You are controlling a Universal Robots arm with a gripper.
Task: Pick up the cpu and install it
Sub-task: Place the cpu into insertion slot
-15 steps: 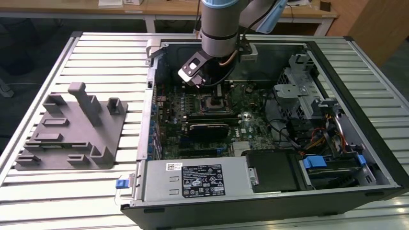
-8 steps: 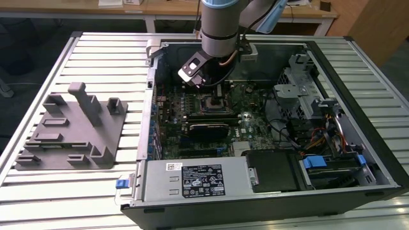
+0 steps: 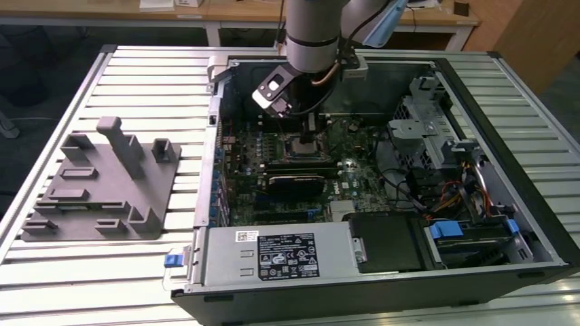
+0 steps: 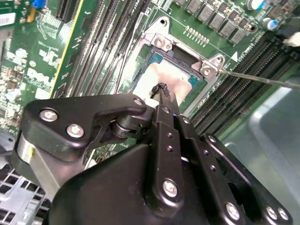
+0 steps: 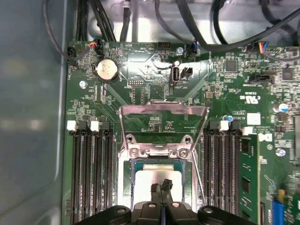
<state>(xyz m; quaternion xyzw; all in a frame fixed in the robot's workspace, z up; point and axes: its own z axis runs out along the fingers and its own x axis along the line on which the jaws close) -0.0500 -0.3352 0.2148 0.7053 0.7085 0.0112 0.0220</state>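
Observation:
The cpu (image 5: 149, 177), a pale silver square, lies flat inside the open motherboard socket (image 5: 161, 152); the second wrist view also shows the cpu (image 4: 174, 77). My gripper (image 5: 161, 186) hangs directly over it with its black fingers (image 4: 165, 123) pressed together, tips just above or touching the chip's metal top. Nothing sits between the fingers. In the exterior view the gripper (image 3: 306, 130) reaches down into the open computer case over the socket (image 3: 303, 146).
The socket's metal load plate (image 5: 164, 111) stands raised, and its thin lever (image 4: 262, 78) sticks out to one side. Memory slots (image 5: 89, 168) flank the socket. A grey plastic tray (image 3: 100, 183) lies outside the case at the exterior view's left. Cables and drive bays (image 3: 435, 142) crowd the right.

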